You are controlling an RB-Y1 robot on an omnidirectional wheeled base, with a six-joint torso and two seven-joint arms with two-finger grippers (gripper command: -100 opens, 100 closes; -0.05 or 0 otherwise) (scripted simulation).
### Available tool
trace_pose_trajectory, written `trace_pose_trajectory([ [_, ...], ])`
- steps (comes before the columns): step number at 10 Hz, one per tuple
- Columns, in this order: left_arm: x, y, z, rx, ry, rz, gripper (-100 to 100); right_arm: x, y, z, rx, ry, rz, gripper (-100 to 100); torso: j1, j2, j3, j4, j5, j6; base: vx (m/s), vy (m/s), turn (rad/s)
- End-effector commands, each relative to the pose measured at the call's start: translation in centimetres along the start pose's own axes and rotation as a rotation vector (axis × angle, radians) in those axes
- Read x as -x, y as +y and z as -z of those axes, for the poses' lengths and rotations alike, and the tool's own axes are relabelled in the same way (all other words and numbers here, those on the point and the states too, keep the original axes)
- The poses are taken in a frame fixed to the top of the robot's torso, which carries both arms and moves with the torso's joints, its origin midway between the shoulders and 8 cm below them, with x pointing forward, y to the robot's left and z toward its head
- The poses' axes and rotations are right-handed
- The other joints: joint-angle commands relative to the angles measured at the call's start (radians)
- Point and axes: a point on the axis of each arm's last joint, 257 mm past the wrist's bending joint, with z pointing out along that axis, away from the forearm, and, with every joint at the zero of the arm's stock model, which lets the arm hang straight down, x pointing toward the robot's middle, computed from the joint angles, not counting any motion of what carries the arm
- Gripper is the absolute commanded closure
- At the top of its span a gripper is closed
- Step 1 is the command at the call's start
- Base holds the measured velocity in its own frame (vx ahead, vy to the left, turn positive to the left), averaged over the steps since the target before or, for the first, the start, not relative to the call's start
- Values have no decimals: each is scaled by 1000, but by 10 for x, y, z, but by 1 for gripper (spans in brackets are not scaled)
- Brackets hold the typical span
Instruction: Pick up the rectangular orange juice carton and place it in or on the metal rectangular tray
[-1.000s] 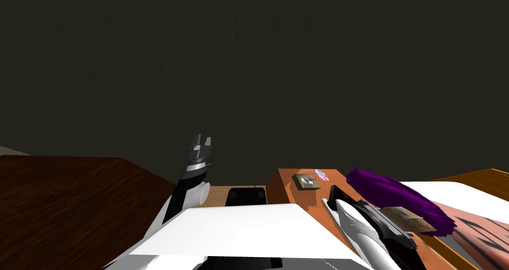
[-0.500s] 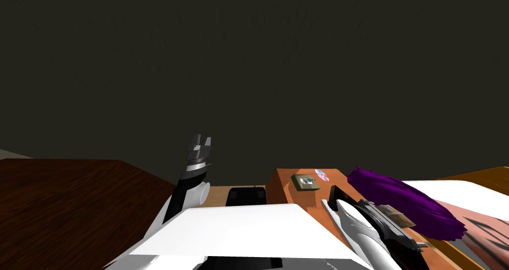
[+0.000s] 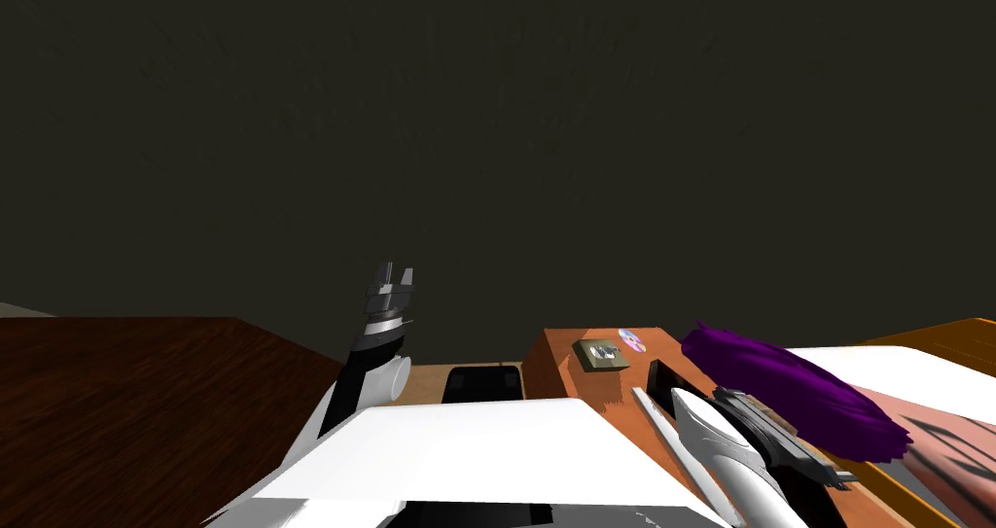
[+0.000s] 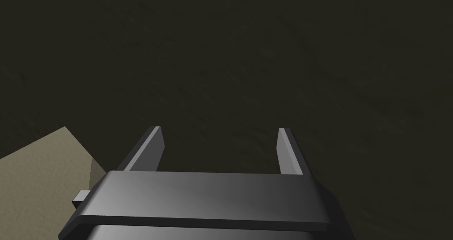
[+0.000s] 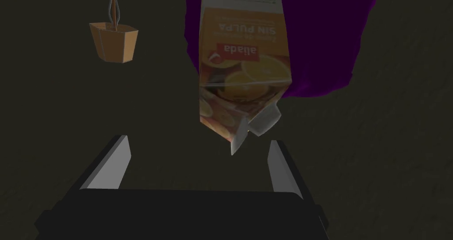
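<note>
As my arm creeps closer, the tip of the juice carton enters my released right pincer; grasping should follow.

All my views are dim: a flat dark olive wall takes most of each, and I cannot tell where the light comes from. In the head view the brightest patches are a white surface and the orange-brown tabletop, whose edges the wide lens slants toward the corners. In the right wrist view the juice carton looks murky but sharp, its print dull yet readable, while the fingers of my right gripper catch a soft grey sheen.
</note>
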Motion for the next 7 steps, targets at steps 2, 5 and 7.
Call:
trace_pose_trajectory([
  [2, 0, 0, 0, 0, 0, 0, 0, 30, 4, -24, 10, -10, -4, -100, 0, 0, 0, 0, 0, 0, 2, 95, -32],
  [5, 0, 0, 0, 0, 0, 0, 0, 48, 6, -35, 16, -17, -7, -100, -2, 0, 0, 0, 0, 0, 3, 64, -27],
  [7, 0, 0, 0, 0, 0, 0, 0, 53, 6, -39, 17, -19, -10, -100, -3, -1, 0, 0, -1, 0, 7, 35, -13],
])
